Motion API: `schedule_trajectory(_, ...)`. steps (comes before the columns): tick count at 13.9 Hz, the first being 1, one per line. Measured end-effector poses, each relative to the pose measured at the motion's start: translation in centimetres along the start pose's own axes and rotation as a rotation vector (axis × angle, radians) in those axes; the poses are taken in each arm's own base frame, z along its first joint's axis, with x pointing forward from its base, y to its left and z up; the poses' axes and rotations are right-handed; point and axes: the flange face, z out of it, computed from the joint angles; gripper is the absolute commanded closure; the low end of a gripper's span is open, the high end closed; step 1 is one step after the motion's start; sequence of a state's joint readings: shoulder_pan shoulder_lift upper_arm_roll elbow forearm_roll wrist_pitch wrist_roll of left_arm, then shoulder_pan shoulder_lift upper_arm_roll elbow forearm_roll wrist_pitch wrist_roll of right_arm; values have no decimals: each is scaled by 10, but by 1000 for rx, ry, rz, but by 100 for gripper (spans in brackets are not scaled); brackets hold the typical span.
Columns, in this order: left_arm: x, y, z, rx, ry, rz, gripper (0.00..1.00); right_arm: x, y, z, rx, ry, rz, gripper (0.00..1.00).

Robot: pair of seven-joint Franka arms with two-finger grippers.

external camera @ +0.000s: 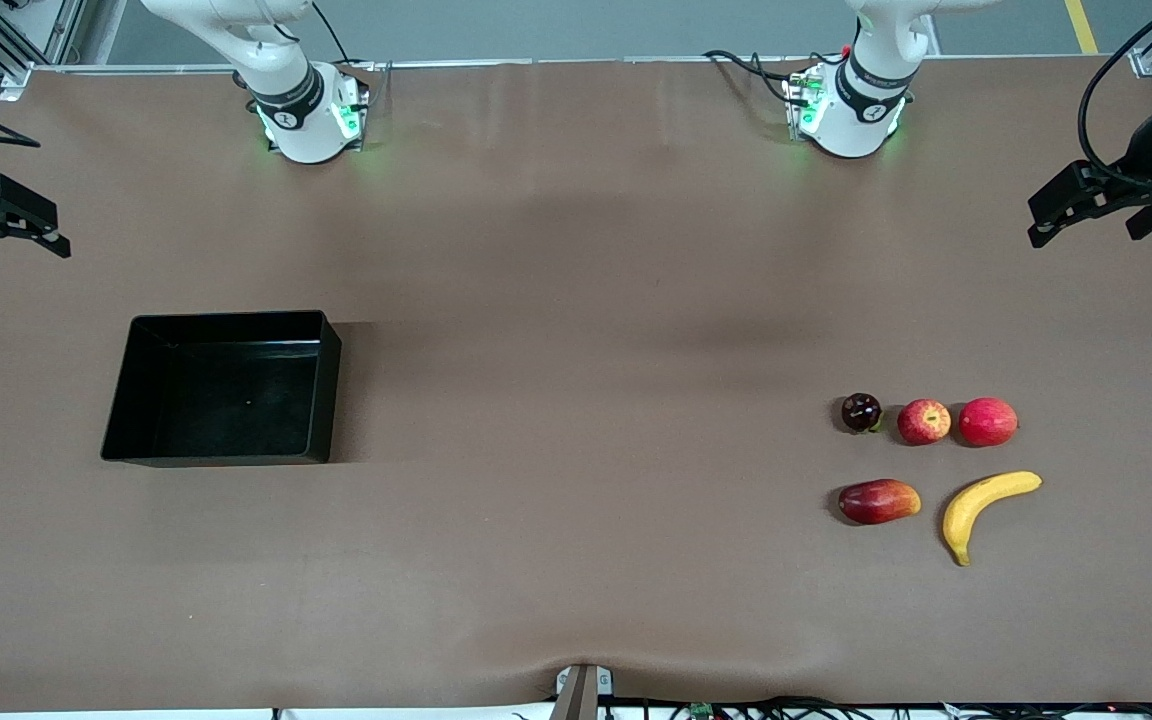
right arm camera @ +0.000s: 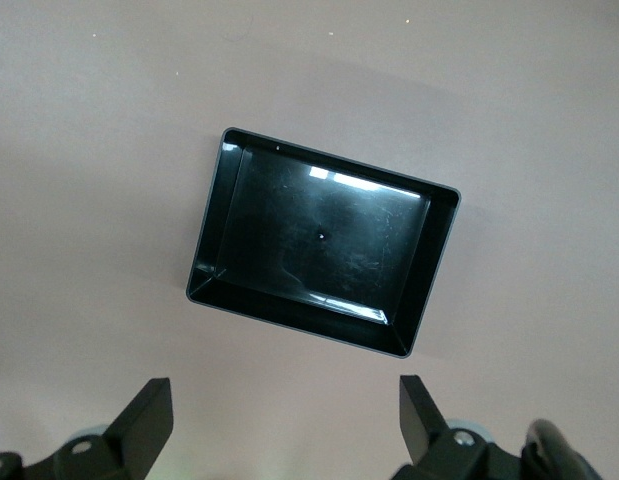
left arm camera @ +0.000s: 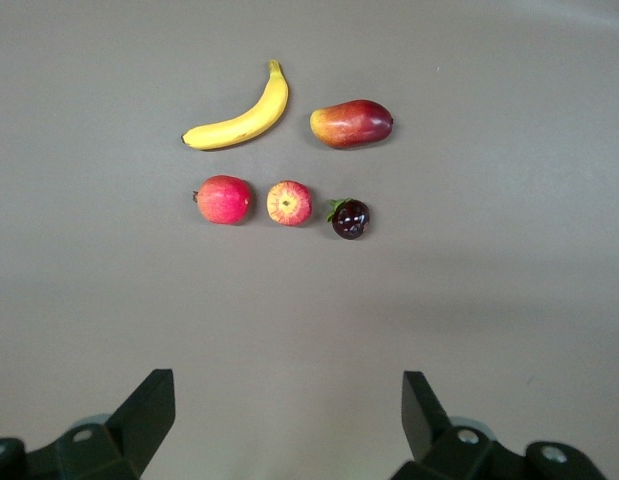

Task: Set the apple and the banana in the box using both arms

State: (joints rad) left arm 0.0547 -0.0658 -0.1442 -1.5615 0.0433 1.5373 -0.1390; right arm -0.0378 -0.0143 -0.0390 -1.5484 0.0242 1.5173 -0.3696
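The apple (external camera: 924, 421), red with yellow streaks, lies on the table at the left arm's end, between two other round fruits. The yellow banana (external camera: 988, 508) lies nearer the front camera than the apple. The black box (external camera: 221, 395) stands empty at the right arm's end. My left gripper (external camera: 1039, 220) is open and empty, up in the air at the table's left-arm end. Its wrist view shows the apple (left arm camera: 289, 203), the banana (left arm camera: 241, 116) and its open gripper (left arm camera: 289, 400). My right gripper (external camera: 11, 255) is open and empty, up at the right-arm end. Its wrist view shows the box (right arm camera: 324, 240) and its open gripper (right arm camera: 286, 405).
A pinkish-red round fruit (external camera: 988, 421) and a small dark maroon fruit (external camera: 861, 412) flank the apple. A red-and-yellow mango (external camera: 878, 501) lies beside the banana. Brown cloth covers the table (external camera: 576, 400).
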Motion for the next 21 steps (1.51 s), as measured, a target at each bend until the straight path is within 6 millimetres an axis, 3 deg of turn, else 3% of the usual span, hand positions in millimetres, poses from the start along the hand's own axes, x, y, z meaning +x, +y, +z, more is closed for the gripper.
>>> schedule_trajectory(7, 2, 0, 5, 1, -12, -1, 0, 0, 1, 0, 0, -3, 50, 0)
schedule_trajectory(10, 18, -7, 32, -1, -48, -13, 0, 0, 2, 2, 0, -6, 55, 0)
schedule_trajectory(12, 40, -14, 66, -7, -55, -27, 0, -1, 7, 3, 1, -8, 64, 0)
schedule_trajectory(15, 73, -26, 134, -22, -48, -45, 0, -4, 28, 11, 6, -22, 101, 0)
schedule_trajectory(18, 97, -28, 211, -38, -41, -53, 0, 5, 59, 49, 9, -83, 142, 0)
schedule_trajectory(21, 101, -45, 297, -54, -13, -89, 0, 19, 94, 85, -16, -107, 166, 0)
